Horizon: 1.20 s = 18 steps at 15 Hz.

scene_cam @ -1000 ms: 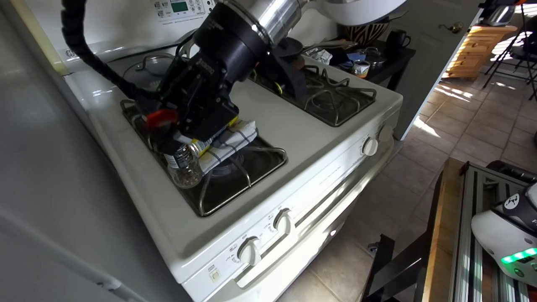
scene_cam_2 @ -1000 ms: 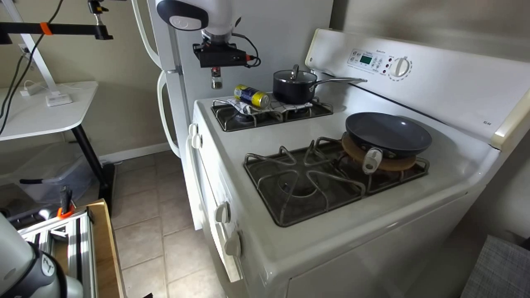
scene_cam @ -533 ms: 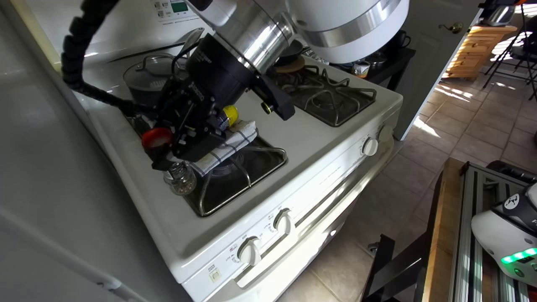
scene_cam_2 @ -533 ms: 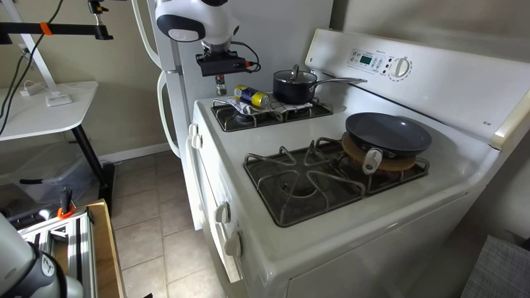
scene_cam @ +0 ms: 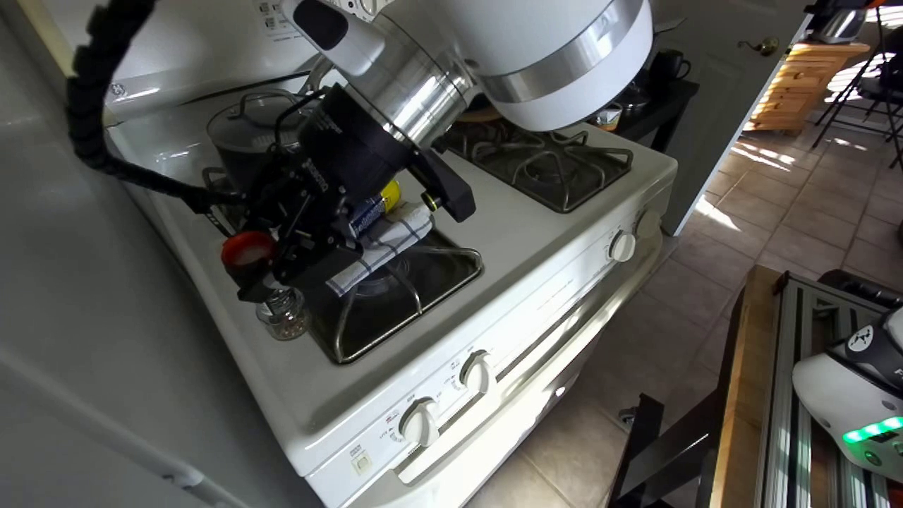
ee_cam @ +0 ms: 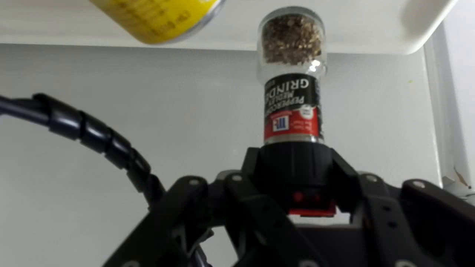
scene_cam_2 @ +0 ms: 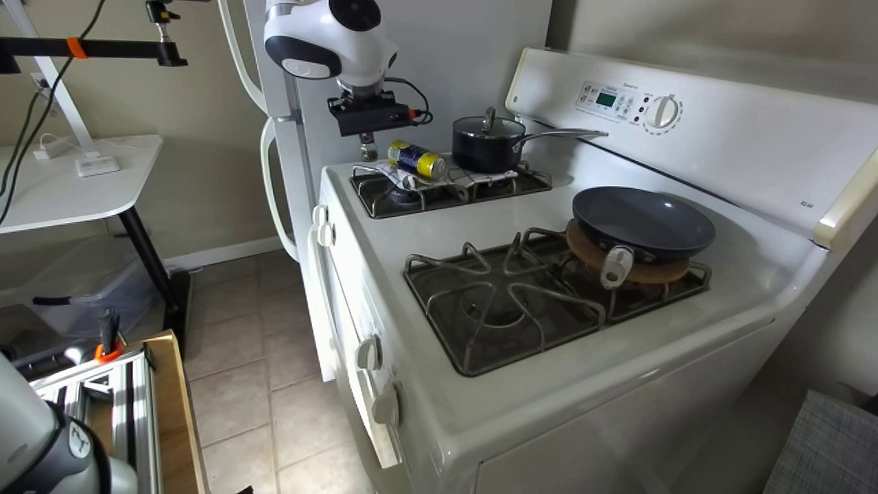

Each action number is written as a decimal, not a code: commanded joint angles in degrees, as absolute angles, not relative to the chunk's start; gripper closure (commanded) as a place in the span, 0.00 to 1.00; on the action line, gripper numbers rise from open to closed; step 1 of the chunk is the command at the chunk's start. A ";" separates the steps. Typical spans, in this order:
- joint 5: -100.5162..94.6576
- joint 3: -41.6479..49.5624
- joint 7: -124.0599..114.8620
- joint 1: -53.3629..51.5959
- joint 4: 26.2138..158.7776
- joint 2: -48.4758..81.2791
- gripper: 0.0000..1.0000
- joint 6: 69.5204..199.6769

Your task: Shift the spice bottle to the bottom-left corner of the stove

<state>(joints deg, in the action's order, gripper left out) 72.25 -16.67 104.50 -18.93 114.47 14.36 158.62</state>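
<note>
The spice bottle is a slim clear bottle of peppercorns with a black-and-red label and a black, red-ended cap. My gripper is shut around its black cap, a finger on each side; its glass end points away from my palm. In an exterior view the gripper and the bottle's glass end are over the left strip of the white stove, beside the left burner grate. In an exterior view the bottle hangs below the gripper and seems above the surface. The stove's front-left corner shows.
A yellow-and-blue can lies on a checked towel close to my gripper. A lidded pot stands behind it, and a pan sits on the far burners. The grey fridge side stands close on the left.
My gripper and the held bottle have moved lower and toward the stove's left side by the fridge, away from the can. The can, towel and pot have stayed put.
</note>
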 commanded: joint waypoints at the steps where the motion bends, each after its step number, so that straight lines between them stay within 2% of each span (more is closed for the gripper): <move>1: 80.34 -18.02 111.92 -17.89 112.00 16.29 0.82 158.75; 15: 85.77 -17.27 117.04 -17.83 112.47 18.55 0.82 157.48; 16: 85.78 -17.24 116.82 -17.79 112.55 18.56 0.32 157.52; 17: 85.53 -17.17 116.58 -17.77 112.70 18.49 0.30 157.61; 18: 85.61 -17.19 116.70 -17.63 112.79 18.34 0.23 157.44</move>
